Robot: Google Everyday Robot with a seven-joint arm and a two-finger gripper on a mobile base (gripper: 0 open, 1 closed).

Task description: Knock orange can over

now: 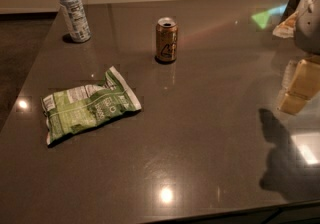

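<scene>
The orange can [166, 40] stands upright on the dark glossy table [200, 133], towards the back and near the middle. It is orange-brown with a silver top and a dark logo on its side. My gripper [306, 20] shows as a grey-white shape at the right edge, partly cut off by the frame. It is well to the right of the can and apart from it.
A clear plastic water bottle [73, 10] with a white cap stands at the back left. A green chip bag [87, 105] lies flat front-left of the can. The gripper's reflection [300, 85] and a dark shadow [282, 155] lie on the table's right side.
</scene>
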